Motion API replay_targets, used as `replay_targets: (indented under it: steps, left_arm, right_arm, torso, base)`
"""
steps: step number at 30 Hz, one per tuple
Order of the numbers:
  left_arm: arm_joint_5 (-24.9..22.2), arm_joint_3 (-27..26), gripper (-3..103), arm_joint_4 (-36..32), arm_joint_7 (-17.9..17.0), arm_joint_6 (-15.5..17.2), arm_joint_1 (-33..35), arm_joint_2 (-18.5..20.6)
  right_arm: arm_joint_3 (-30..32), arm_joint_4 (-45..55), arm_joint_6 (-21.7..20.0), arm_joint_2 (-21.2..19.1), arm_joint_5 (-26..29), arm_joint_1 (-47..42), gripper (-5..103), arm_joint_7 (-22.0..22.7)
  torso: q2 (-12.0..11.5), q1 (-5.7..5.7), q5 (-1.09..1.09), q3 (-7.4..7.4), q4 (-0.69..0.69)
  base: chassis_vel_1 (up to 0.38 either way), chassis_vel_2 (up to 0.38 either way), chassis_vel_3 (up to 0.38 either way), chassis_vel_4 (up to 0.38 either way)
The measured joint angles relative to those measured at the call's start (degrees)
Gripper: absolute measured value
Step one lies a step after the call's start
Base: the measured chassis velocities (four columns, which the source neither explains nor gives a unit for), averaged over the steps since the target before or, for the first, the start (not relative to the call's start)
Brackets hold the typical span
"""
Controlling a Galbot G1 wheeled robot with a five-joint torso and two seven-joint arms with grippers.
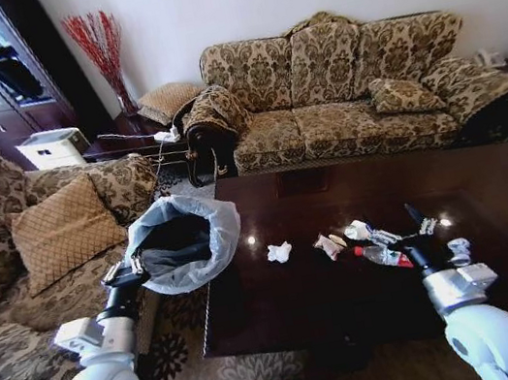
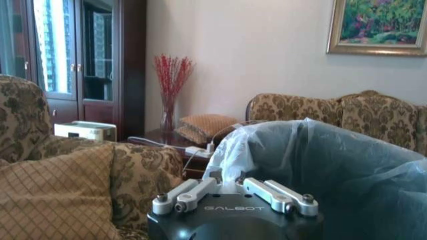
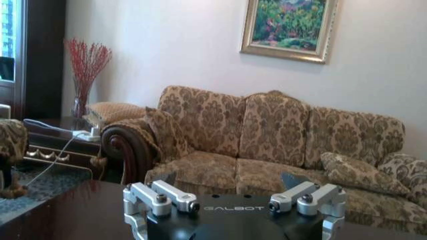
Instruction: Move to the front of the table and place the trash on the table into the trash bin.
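The dark glossy table (image 1: 492, 197) is right in front of me. The trash lies mid-table: a white tissue (image 1: 280, 251), a brownish wrapper (image 1: 329, 246), a clear bottle with a red label (image 1: 382, 255) and small crumpled pieces (image 1: 359, 229). The trash bin (image 1: 183, 242), lined with a pale bag, tilts at the table's left edge. My left gripper (image 1: 122, 269) is shut on its rim; the left wrist view shows the gripper (image 2: 227, 176) closed at the bag's edge (image 2: 333, 165). My right gripper (image 1: 419, 220) hovers open over the table just right of the bottle, its fingers spread wide in its own view (image 3: 229, 180).
A patterned armchair with a gold cushion (image 1: 59, 229) stands close on my left. The long sofa (image 1: 344, 85) runs behind the table. A side table (image 1: 132, 138) with a vase of red branches, cables and a white box appliance (image 1: 52, 147) stands at the back left.
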Motion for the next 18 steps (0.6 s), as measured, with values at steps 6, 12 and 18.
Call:
replay_targets:
  steps: [6, 12, 18]
  left_arm:
    - [-0.03, -0.01, 4, 0.0, -0.01, 0.02, 0.02, 0.0]
    - [-0.03, -0.01, 4, 0.0, -0.01, 0.04, 0.0, 0.0]
    - [-0.03, -0.01, 4, 0.0, -0.01, 0.04, 0.01, 0.0]
  right_arm:
    - [0.01, 0.0, -0.01, 0.0, 0.0, -0.02, 100, 0.01]
    - [0.01, 0.0, -0.03, 0.0, 0.0, 0.01, 100, 0.03]
    - [0.01, 0.01, -0.04, 0.0, 0.0, 0.0, 100, 0.05]
  torso:
    - [0.03, -0.07, 0.0, -0.03, -0.02]
    - [0.01, 0.04, 0.0, 0.02, -0.01]
    - [0.02, 0.01, 0.0, 0.0, -0.02]
  base:
    - [0.01, -0.029, -0.027, 0.011]
    - [0.0, 0.0, 0.0, 0.0]
    - [0.0, 0.0, 0.0, 0.0]
